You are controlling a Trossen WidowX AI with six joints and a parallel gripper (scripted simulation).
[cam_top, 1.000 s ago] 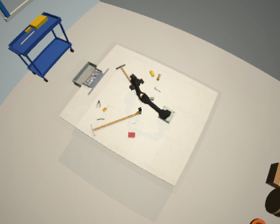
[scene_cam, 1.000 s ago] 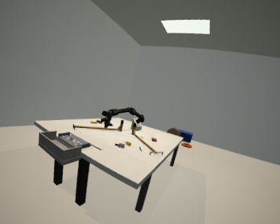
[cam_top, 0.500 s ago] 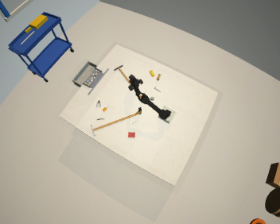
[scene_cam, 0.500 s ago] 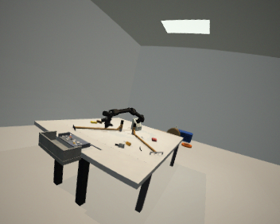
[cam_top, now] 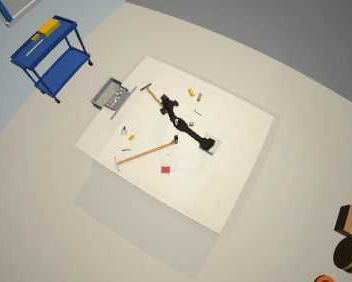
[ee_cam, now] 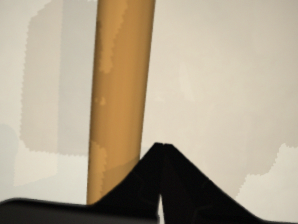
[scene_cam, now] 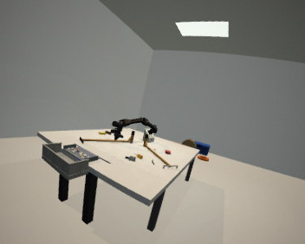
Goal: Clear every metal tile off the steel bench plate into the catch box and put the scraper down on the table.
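Observation:
Several small metal tiles (cam_top: 119, 95) (scene_cam: 80, 151) lie on the steel bench plate (cam_top: 124, 100) (scene_cam: 90, 155). The grey catch box (cam_top: 97, 104) (scene_cam: 65, 165) adjoins its far end. A long tool with a flat dark head, apparently the scraper (cam_top: 152, 92) (scene_cam: 100, 140), lies on the table; its wooden handle (ee_cam: 120, 85) runs beneath the arm. My gripper (cam_top: 163, 111) (scene_cam: 117, 138) (ee_cam: 161, 151) is shut and empty. In the wrist view its tips are just right of the handle; their height above it is unclear.
A second long wooden tool (cam_top: 147, 152) (scene_cam: 158, 156) with a thin, wide head lies across the table. A red block (cam_top: 165, 169) (scene_cam: 168, 151), an orange piece (cam_top: 132, 137) (scene_cam: 139, 156) and a yellow piece (cam_top: 191, 92) also lie there. A thin bar (cam_top: 132, 92) stands beside the plate.

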